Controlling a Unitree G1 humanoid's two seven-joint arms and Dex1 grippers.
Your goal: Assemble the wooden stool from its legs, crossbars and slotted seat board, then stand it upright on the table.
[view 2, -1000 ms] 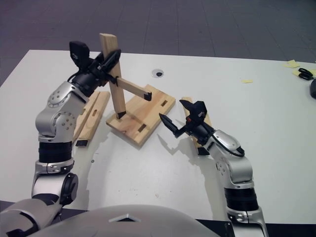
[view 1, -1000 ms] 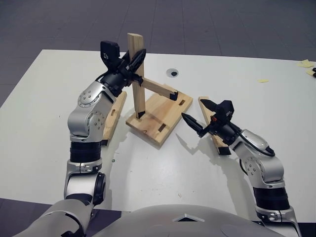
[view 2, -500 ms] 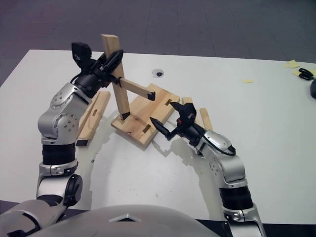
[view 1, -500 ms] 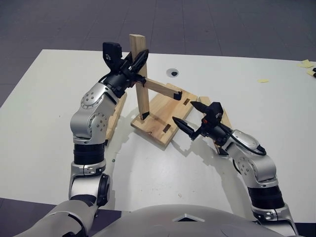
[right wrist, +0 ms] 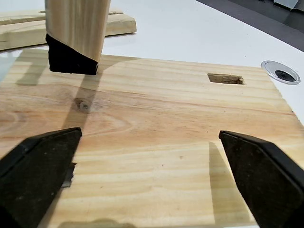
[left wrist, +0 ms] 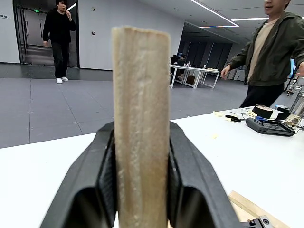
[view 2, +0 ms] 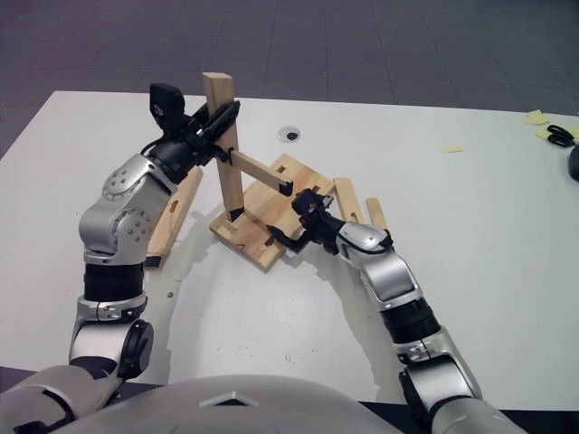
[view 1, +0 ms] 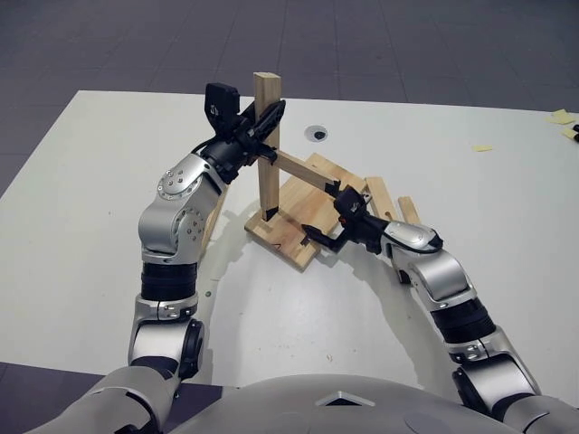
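Note:
My left gripper (view 1: 262, 127) is shut on an upright wooden leg (view 1: 267, 158), holding it near its top. The leg's black-capped foot (right wrist: 71, 59) rests on the slotted seat board (view 1: 294, 217), which lies flat on the table. A crossbar (view 1: 303, 170) sticks out from the leg toward the right. In the left wrist view the leg (left wrist: 141, 118) fills the gap between the fingers (left wrist: 102, 180). My right gripper (view 1: 324, 215) is open at the board's right side, with its fingers (right wrist: 38, 161) spread wide over the board (right wrist: 152, 118). One slot (right wrist: 225, 78) shows ahead of it.
Another leg piece (view 1: 210, 221) lies left of the board under my left arm. Two wooden pieces (view 1: 380, 194) lie right of the board, behind my right arm. A round grommet hole (view 1: 317, 134) sits behind the board. Yellow notes (view 1: 482, 146) lie far right.
My right gripper has moved left from beside the loose pieces to the seat board. The left gripper with the leg has shifted right, and the board has slid with it.

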